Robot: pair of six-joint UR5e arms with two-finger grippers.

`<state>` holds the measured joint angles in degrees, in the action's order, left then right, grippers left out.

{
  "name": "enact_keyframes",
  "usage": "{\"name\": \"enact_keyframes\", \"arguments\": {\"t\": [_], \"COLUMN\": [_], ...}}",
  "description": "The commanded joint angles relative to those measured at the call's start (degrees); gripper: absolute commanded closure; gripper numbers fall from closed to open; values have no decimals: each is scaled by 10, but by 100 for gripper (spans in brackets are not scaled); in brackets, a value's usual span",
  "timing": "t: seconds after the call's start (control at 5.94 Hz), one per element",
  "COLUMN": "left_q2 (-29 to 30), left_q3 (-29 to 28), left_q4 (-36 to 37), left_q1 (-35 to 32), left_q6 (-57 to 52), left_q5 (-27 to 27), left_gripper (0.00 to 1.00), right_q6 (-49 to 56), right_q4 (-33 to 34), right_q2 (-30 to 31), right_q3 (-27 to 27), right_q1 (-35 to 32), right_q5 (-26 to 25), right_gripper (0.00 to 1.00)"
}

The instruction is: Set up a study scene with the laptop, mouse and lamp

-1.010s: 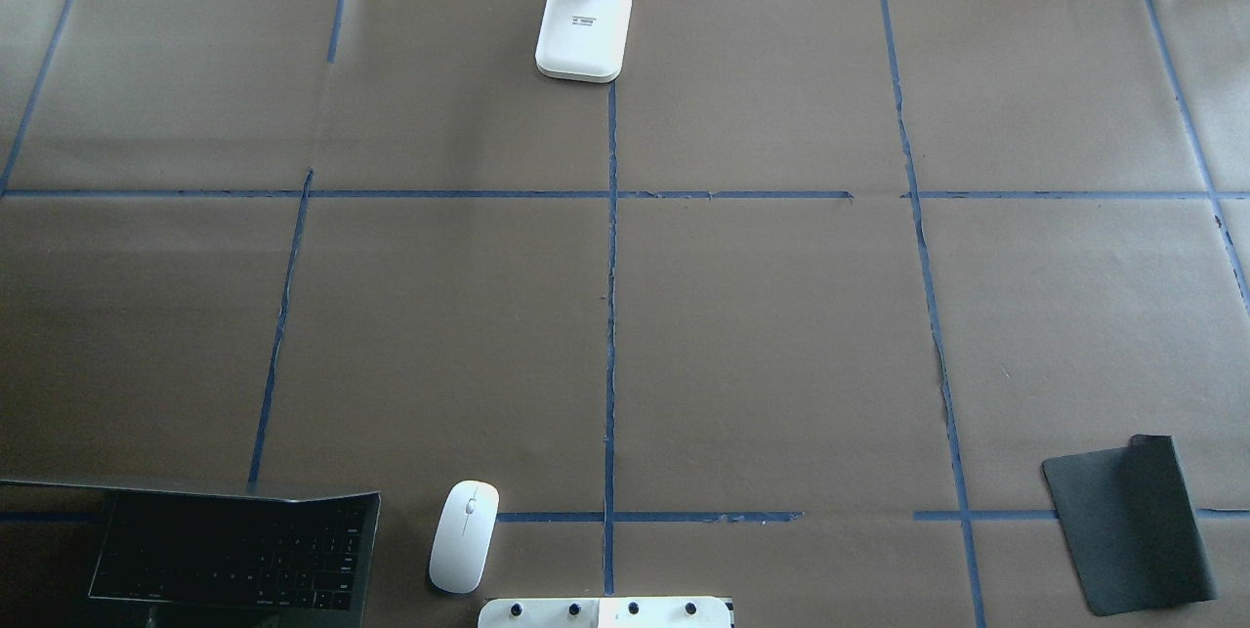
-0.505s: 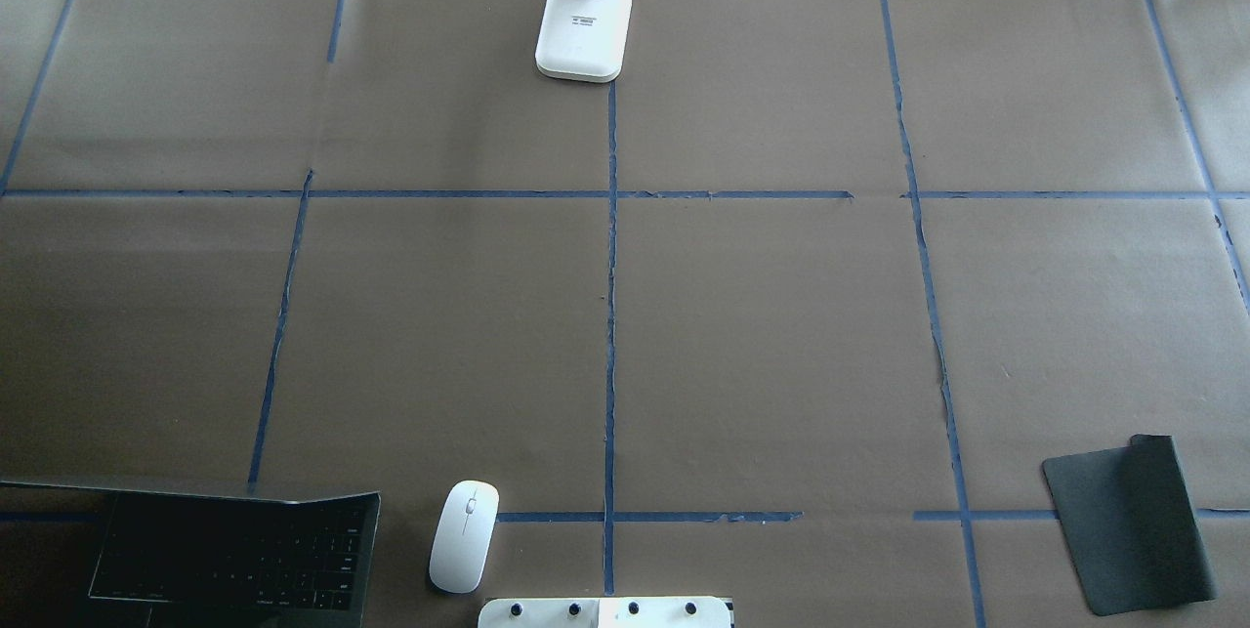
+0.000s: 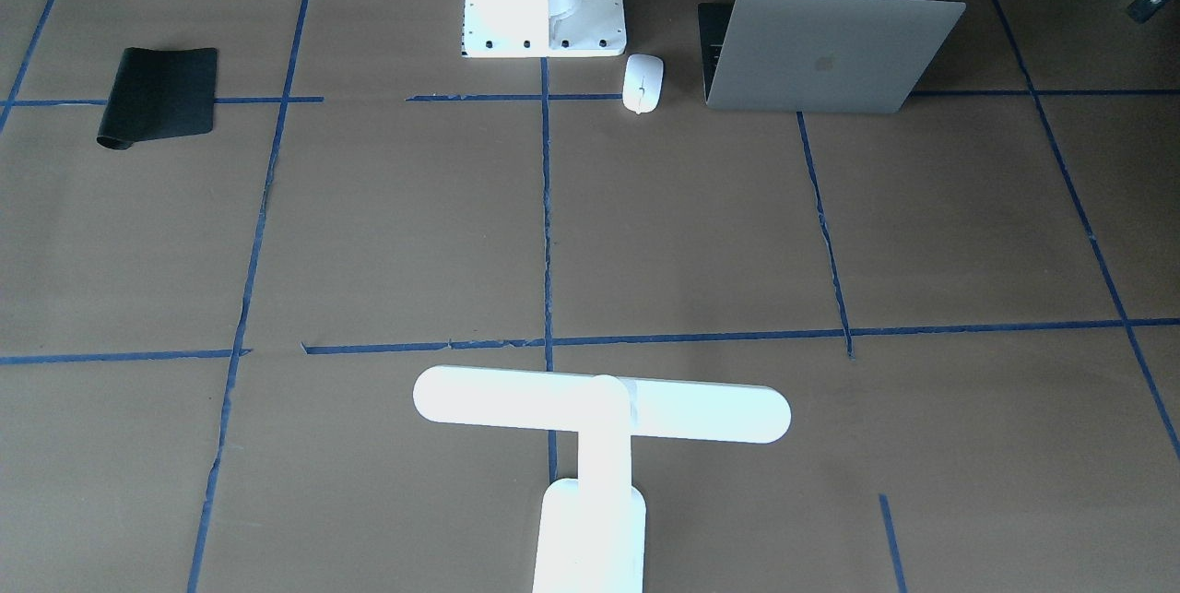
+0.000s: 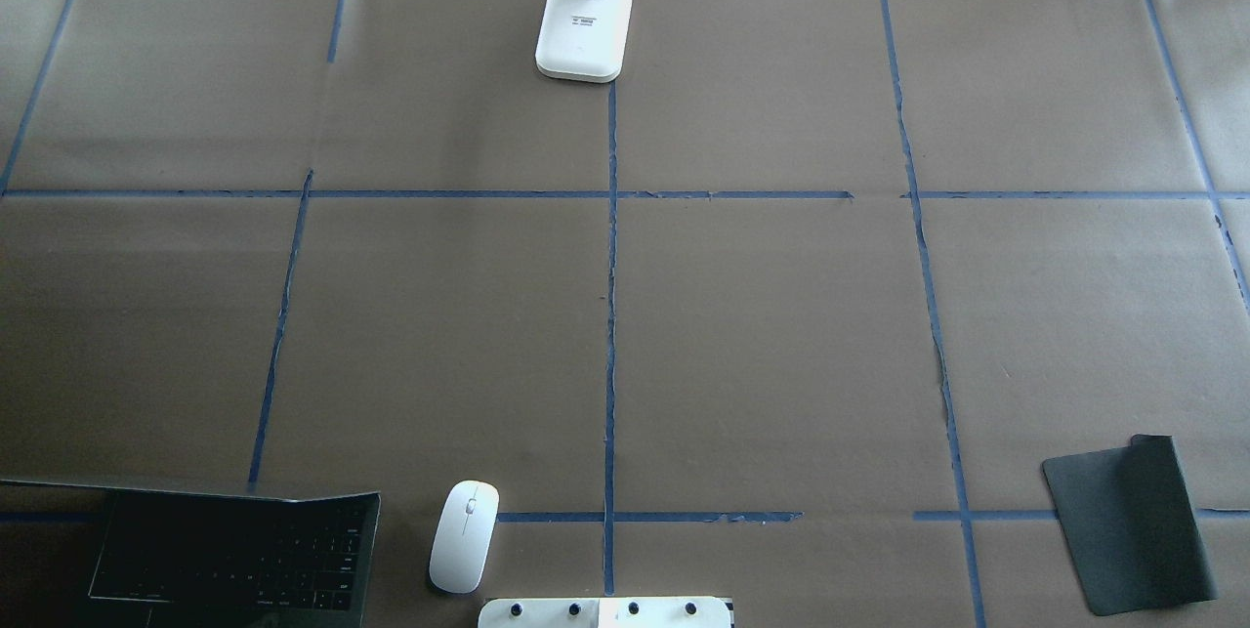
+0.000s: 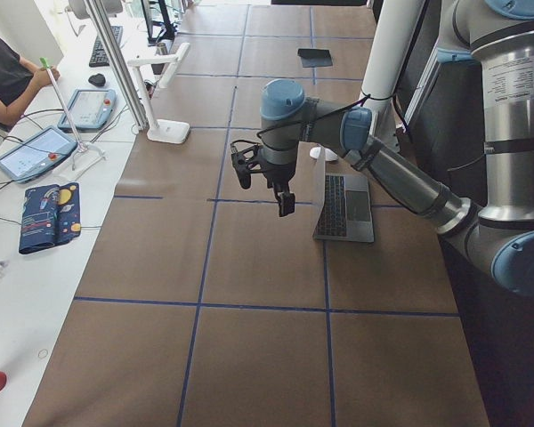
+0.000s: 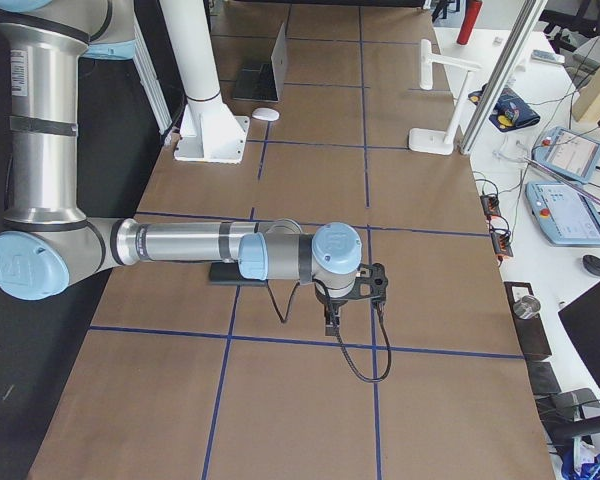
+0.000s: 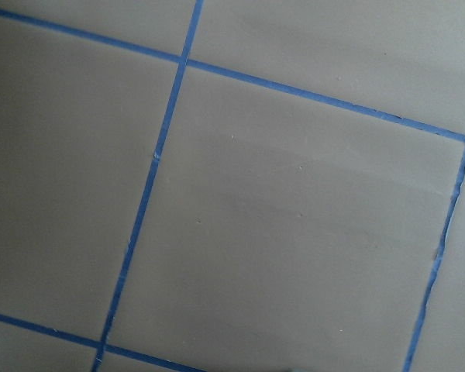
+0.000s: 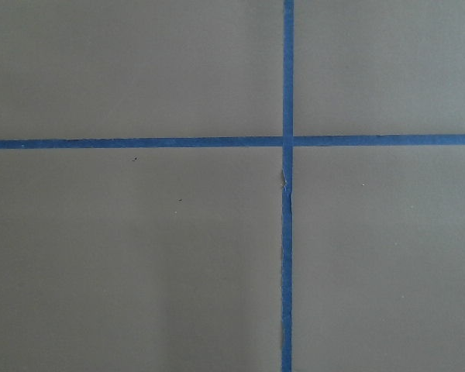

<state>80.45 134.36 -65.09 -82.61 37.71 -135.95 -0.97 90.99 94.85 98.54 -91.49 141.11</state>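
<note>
The laptop [image 4: 225, 560] stands open at the near left table edge; its grey lid [image 3: 830, 53] faces the front camera. The white mouse [image 4: 464, 535] lies just right of it, but left of it in the front view [image 3: 643, 83]. The lamp [image 3: 599, 404] stands at the far middle edge; overhead I see its base [image 4: 583, 27]. My left gripper [image 5: 283, 203] hangs over the table beyond the laptop's left side, holding nothing. My right gripper [image 6: 330, 320] hangs over bare paper near the black mat, holding nothing. Both show only in side views, and both are open.
A black mat [image 4: 1128, 525] lies at the near right. The white pedestal [image 4: 605, 611] with bolt holes stands at the near middle edge. Brown paper with blue tape lines covers the table [image 4: 781, 315]. Both wrist views show only paper and tape.
</note>
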Motion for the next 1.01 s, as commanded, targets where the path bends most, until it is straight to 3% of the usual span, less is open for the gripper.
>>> {"name": "enact_keyframes", "arguments": {"t": [0.0, 0.17, 0.5, 0.84], "left_q2": [-27, -28, -27, -17], "left_q3": [60, 99, 118, 118], "left_q4": [-3, -4, -46, -121], "left_q1": [58, 104, 183, 359], "left_q6": [185, 307, 490, 779], "left_q5": [1, 1, 29, 172], "left_gripper": [0, 0, 0, 0], "right_q6": [0, 0, 1, 1], "right_q4": [0, 0, 0, 0], "right_q2": [1, 1, 1, -2], "right_q3": [4, 2, 1, -2], "right_q1": [0, 0, 0, 0], "right_q5": [8, 8, 8, 8], "right_gripper": [0, 0, 0, 0]}}
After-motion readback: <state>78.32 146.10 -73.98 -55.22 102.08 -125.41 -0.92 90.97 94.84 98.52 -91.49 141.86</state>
